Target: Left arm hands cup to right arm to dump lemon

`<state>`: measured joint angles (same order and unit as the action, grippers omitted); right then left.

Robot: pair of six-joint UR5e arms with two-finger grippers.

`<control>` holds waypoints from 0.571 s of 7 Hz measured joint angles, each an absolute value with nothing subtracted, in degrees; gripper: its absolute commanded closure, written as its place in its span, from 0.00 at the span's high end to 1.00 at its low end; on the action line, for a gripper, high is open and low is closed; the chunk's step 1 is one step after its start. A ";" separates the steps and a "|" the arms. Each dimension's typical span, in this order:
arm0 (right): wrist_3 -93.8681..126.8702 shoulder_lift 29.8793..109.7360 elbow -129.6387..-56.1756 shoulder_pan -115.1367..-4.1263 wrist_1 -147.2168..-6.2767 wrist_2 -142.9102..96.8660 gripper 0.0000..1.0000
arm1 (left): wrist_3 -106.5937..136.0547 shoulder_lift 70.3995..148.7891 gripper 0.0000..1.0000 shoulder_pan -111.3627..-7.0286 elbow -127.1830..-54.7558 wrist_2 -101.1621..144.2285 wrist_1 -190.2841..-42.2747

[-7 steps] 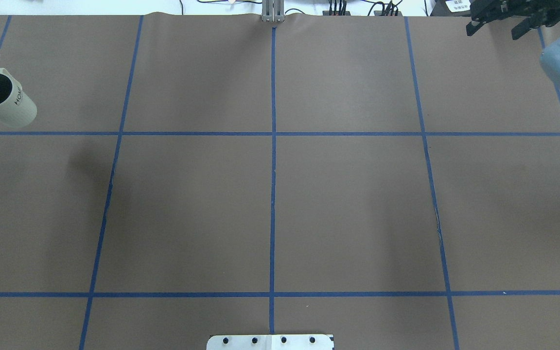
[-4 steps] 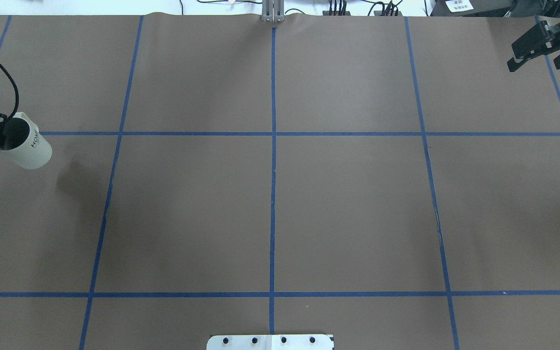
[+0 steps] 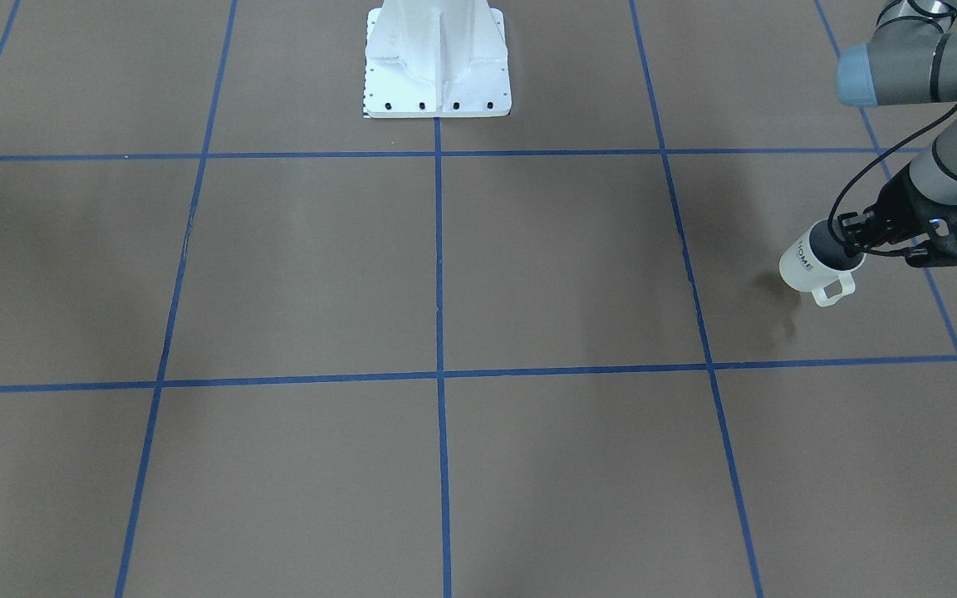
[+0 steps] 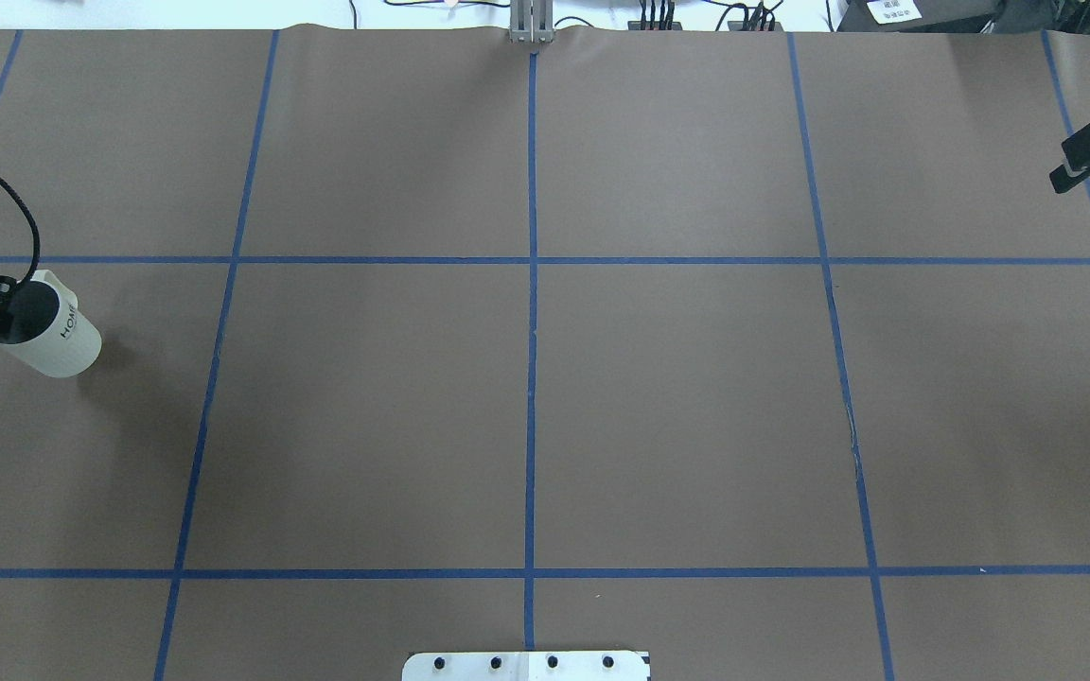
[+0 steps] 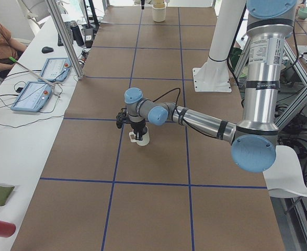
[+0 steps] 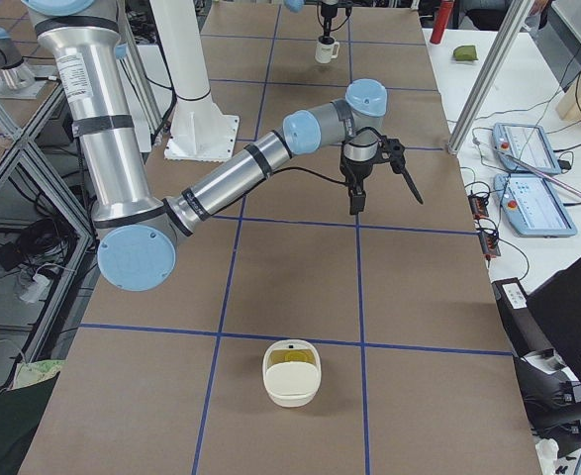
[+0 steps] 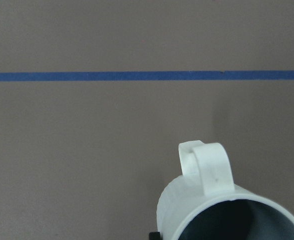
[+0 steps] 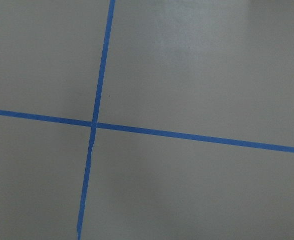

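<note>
Broadly, a brown surface [image 4: 677, 407] gridded with blue tape is spread beneath both claws. Over it the left arm [image 5: 205, 121] is stretched out low, and the right arm [image 6: 241, 168] is stretched out at the opposite end. The right claw [image 6: 386, 201] is seen empty, its fingers spread wide and aimed down, well apart from the left claw [image 3: 848, 239]. The left claw is clamped on the rim of the cup [image 3: 807, 266], which is held upright just below its tips, close over the surface; whether the base touches cannot be told. The handle [image 7: 207, 165] is turned away from the left wrist, and the "HOME" lettering [image 4: 69, 328] is shown on the cup's outer side. Only part of the grey inside is shown, so whether the lemon lies there cannot be told.
</note>
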<state>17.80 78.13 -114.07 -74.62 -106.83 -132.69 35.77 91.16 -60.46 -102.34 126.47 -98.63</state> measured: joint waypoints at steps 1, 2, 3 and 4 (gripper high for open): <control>16.89 78.94 -114.41 -74.91 -106.81 -132.73 1.00 | 35.70 91.10 0.59 -59.87 -102.14 126.47 -98.68; 15.45 79.79 -114.54 -75.20 -106.80 -132.75 1.00 | 35.53 91.07 0.67 -59.39 -101.87 126.47 -98.69; 14.36 80.42 -114.56 -75.41 -106.81 -132.75 1.00 | 35.46 91.06 0.83 -59.08 -101.75 126.47 -98.70; 13.85 80.71 -114.53 -75.52 -106.83 -132.77 1.00 | 35.39 91.06 1.00 -58.99 -101.87 126.47 -98.66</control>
